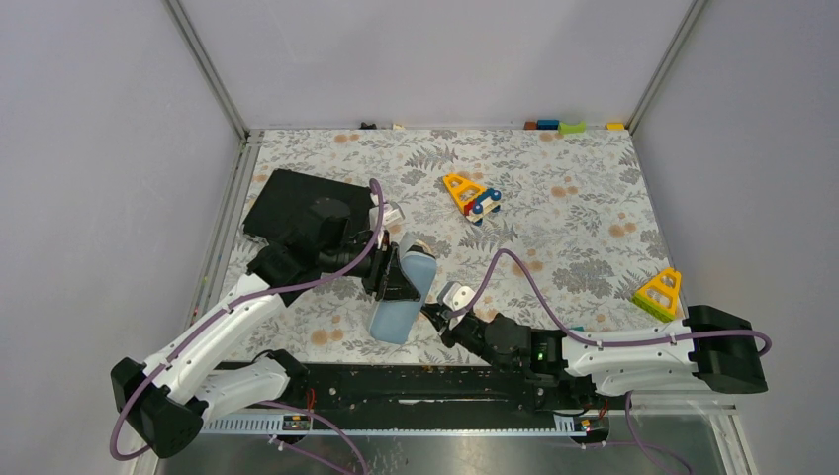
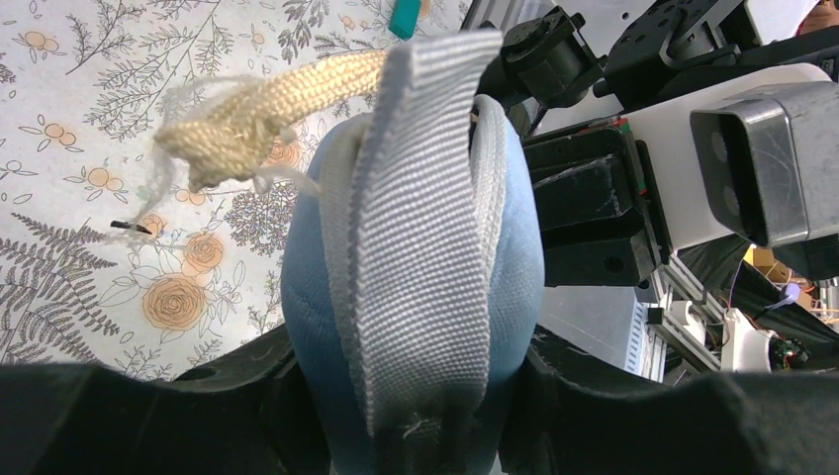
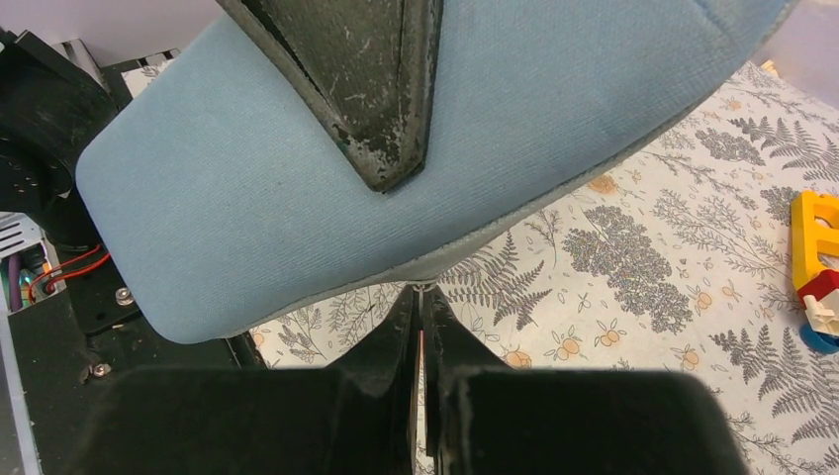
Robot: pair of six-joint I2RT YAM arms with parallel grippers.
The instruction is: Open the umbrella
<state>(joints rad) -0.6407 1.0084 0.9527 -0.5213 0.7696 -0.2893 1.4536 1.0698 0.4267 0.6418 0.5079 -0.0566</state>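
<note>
A blue-grey fabric sleeve (image 1: 404,305) hangs tilted above the table's near middle. My left gripper (image 1: 400,277) is shut on it, with one black finger on each side of the sleeve (image 2: 317,297). A grey webbing band (image 2: 425,198) runs along its edge, and a frayed tan woven strap (image 2: 267,104) sticks out at its far end. The umbrella itself is hidden. My right gripper (image 1: 436,319) is shut on a small metal tab (image 3: 422,288) at the lower edge of the sleeve (image 3: 247,178). A left fingertip (image 3: 381,89) presses the sleeve's flat side.
A flat black case (image 1: 297,203) lies at the back left under the left arm. A yellow toy with blue wheels (image 1: 471,195) sits mid-table, and a yellow triangle piece (image 1: 661,293) lies at the right. Small coloured blocks (image 1: 572,126) line the back edge. A black rail (image 1: 416,381) runs along the near edge.
</note>
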